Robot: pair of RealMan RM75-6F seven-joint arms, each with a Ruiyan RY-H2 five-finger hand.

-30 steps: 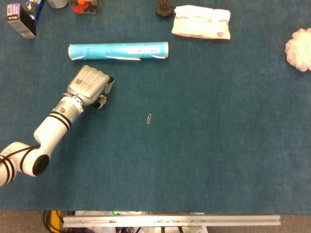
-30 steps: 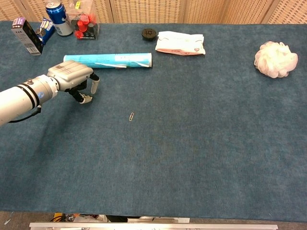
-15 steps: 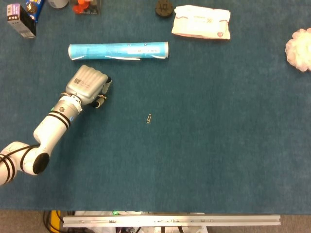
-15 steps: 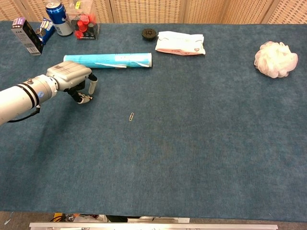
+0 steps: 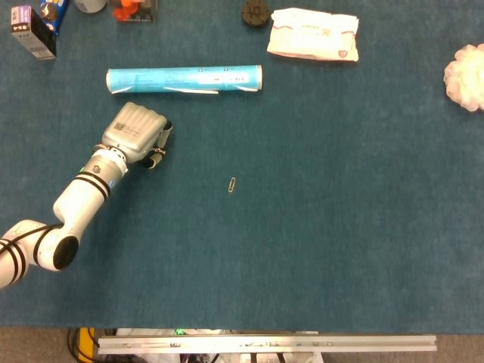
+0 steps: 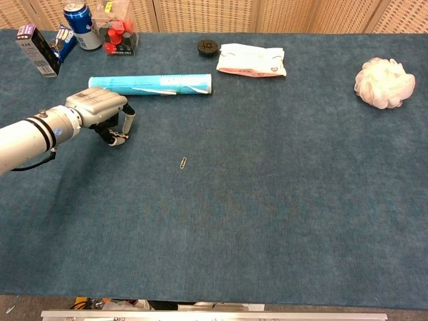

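Observation:
My left hand hovers over the blue cloth at the left, palm down, fingers curled under with nothing in them. Just beyond it lies a light blue tube, lengthwise across the table and apart from the hand. A small paper clip lies on the cloth to the right of the hand, a fair gap away. My right hand shows in neither view.
At the back left stand a dark box, a blue can and red items. A black round piece and a white packet lie at the back middle. A white puff sits far right.
My left hand has drawn back slightly to the left, a little further from the paper clip. Nothing else has moved.

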